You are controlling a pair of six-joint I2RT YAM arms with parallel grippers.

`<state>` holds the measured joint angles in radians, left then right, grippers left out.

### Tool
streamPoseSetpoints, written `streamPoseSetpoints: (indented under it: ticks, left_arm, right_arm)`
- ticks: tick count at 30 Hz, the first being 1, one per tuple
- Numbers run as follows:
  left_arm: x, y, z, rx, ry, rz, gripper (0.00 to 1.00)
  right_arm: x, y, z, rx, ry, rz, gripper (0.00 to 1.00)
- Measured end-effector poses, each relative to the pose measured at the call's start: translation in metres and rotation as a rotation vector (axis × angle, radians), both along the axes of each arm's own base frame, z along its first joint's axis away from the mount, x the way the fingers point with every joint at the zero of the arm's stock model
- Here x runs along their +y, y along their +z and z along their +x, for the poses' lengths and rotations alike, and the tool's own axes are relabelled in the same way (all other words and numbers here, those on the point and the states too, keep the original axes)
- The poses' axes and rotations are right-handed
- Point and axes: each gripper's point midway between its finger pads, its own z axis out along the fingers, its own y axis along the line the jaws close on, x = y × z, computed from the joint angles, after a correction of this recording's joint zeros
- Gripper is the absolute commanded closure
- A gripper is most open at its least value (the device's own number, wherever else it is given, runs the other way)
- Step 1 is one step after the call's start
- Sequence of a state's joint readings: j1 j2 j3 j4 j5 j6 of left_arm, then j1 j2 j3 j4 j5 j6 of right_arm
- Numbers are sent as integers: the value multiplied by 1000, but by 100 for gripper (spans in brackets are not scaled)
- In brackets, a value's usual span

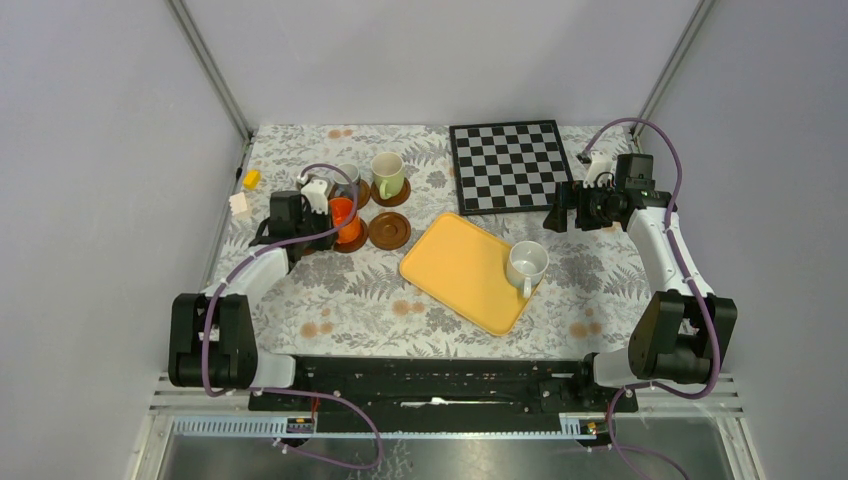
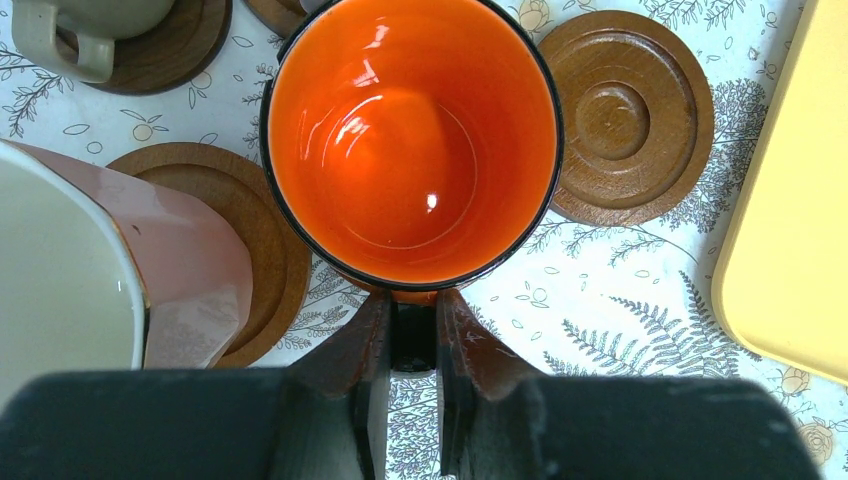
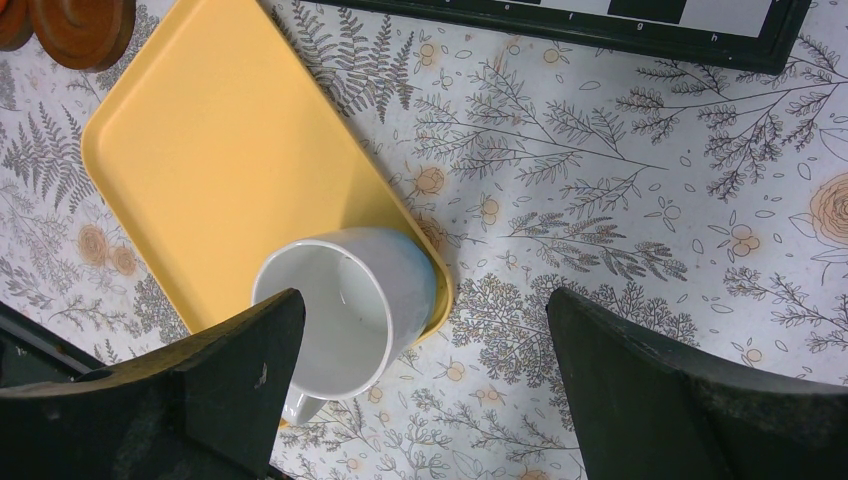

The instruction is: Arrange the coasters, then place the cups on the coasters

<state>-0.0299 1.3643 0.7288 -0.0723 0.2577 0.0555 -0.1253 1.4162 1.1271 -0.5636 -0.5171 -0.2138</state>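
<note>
Before me a yellow tray [image 1: 455,265] lies mid-table on the floral cloth [image 1: 350,300]. A chessboard [image 1: 510,165] sits just beyond it. A yellow block [image 1: 251,179] and a pale block [image 1: 239,204] sit far left.

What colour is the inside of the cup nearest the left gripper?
Glossy orange; the cup shows best in the left wrist view.

The near cup [image 2: 410,150] was glossy orange, the coasters [image 2: 630,115] brown, tray [image 3: 230,170] yellow, board [image 1: 510,165] black-and-white checked; the far cup [image 1: 388,172] seemed pale green.
</note>
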Motion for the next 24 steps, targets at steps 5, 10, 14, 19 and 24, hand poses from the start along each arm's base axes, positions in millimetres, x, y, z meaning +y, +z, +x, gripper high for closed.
streamPoseSetpoints:
  ticks: [5,10,14,19,24]
  left_arm:
    - [0,0,0,0,0,0,74]
    - [1,5,-1,-7,4,0,56]
    - [2,18,-2,-33,8,0,48]
    - [2,27,-4,-44,9,-1,47]
    - [2,38,-12,-52,6,-4,45]
  right_arm:
    - [0,0,0,0,0,0,2]
    - [0,0,0,0,0,0,2]
    - [0,0,0,0,0,0,2]
    - [0,0,0,0,0,0,2]
    - [0,0,0,0,0,1,2]
